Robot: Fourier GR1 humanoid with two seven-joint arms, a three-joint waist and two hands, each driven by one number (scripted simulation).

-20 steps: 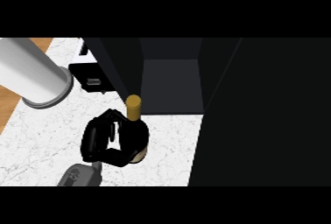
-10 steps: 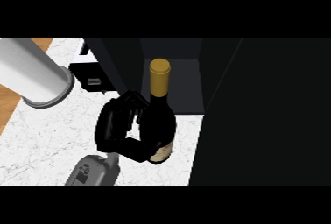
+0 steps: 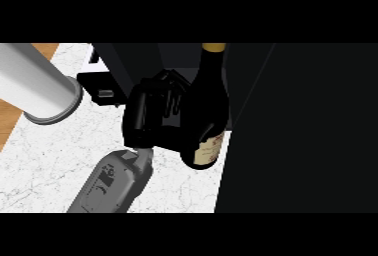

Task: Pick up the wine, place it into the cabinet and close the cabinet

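Observation:
My left hand (image 3: 151, 112) is shut on the wine bottle (image 3: 210, 95), its fingers curled round the dark body from the left. The bottle is off the counter, with its gold-capped neck pointing away into the dark cabinet's open compartment (image 3: 148, 57) and its pale label near the base. The grey left forearm (image 3: 111, 185) comes in from the lower left. The cabinet's black open door (image 3: 310, 125) fills the right side of the view. My right hand does not show.
A cylinder, large and pale grey, stands at the upper left. A small black block (image 3: 100, 89) sits against the cabinet's left side. White marble counter (image 3: 52, 165) lies below, with wooden floor (image 3: 9, 125) past its left edge.
The left hand has lifted the bottle and carried it forward and to the right. More of the bottle shows, and its neck now reaches into the cabinet opening.

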